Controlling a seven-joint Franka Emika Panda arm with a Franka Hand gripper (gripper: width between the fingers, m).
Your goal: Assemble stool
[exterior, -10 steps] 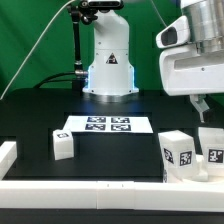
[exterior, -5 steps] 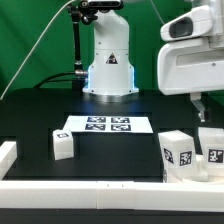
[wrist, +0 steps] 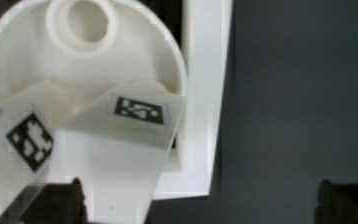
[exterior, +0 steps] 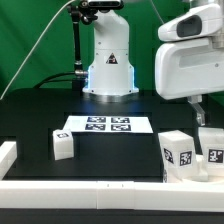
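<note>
A black worktop (exterior: 35, 125) fills the middle of the exterior view. Just toward 6 o'clock from its centre lies the marker board (exterior: 107, 125), a thin flat white sheet carrying several black-and-white tags. A long white border rail (exterior: 80, 188) runs across the 6 o'clock edge, and a short white rail end (exterior: 7, 153) stands at 8 o'clock. A green curtain (exterior: 35, 35) hangs behind from 9 to 12 o'clock, with a thin pale cable (exterior: 28, 62) sloping across it. The wrist view shows a white rail strip (wrist: 204, 90) bordering the dark worktop surface.
</note>
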